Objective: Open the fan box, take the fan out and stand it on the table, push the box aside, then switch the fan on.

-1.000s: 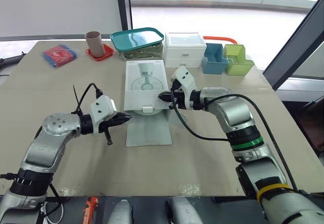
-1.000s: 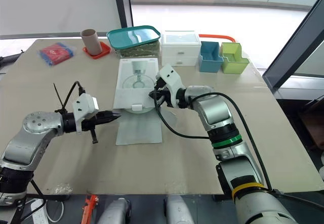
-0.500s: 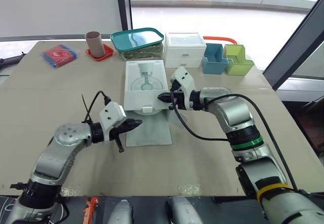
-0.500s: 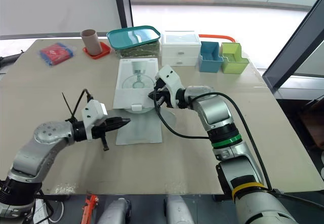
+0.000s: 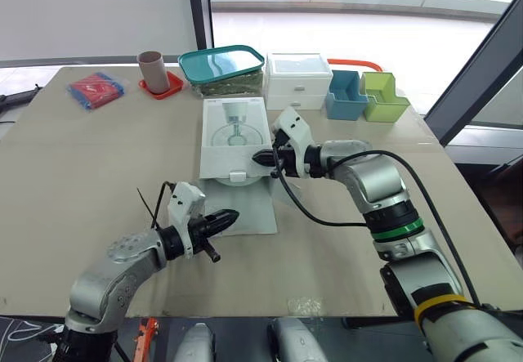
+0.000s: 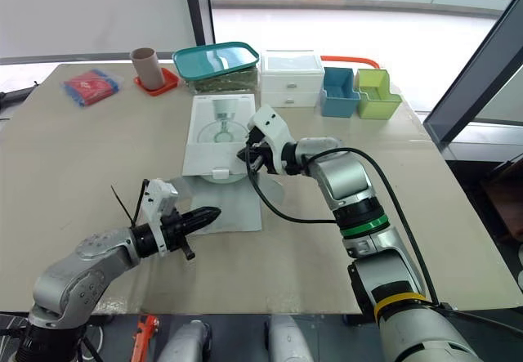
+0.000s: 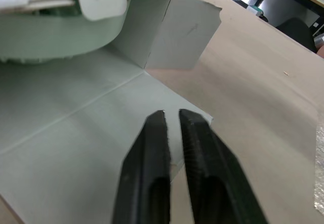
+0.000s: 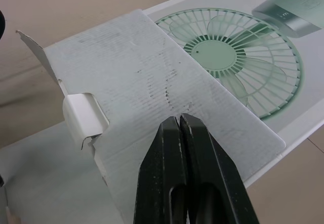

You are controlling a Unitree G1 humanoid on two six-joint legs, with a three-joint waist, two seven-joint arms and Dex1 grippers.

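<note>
**Item 1. Left tool** (image 7: 171, 114): nearest the robot. The black fingers are slightly parted with a slim gap and hold nothing. It hovers low over the near corner of item 2.

**Item 2. Pale grey cardboard front flap** (image 5: 245, 209): folded out flat on the beige bench (image 5: 65, 158), with a small side flap standing beside it.

**Item 3. Pale green round plastic fan** (image 7: 50, 37): inside the box, its rim showing in the open mouth under a tuck tab.

**Item 4. White cardboard fan box printed with a fan picture** (image 5: 234, 129): lying flat mid-bench, mouth toward the robot.

**Item 5. Right tool** (image 8: 179, 118): fingers pressed together on nothing. The tips are at the box's top panel near its right edge; contact cannot be told.

**Item 6. Back row:**
- red packet (image 5: 96, 89)
- brown cardboard tube on a red coaster (image 5: 153, 70)
- teal-lidded tub (image 5: 222, 66)
- white drawer unit (image 5: 298, 78)
- blue bin (image 5: 346, 97)
- green bin (image 5: 384, 96)

**Handling note (judgement):** the box reads as open, and extraction is the step in hand.
- Widen the left fingers and enter the mouth above the flap, not into it.
- Take the fan's rim squarely and draw it straight toward the robot.
- Meanwhile the right tool should press the top panel so the box cannot slide along.
</note>
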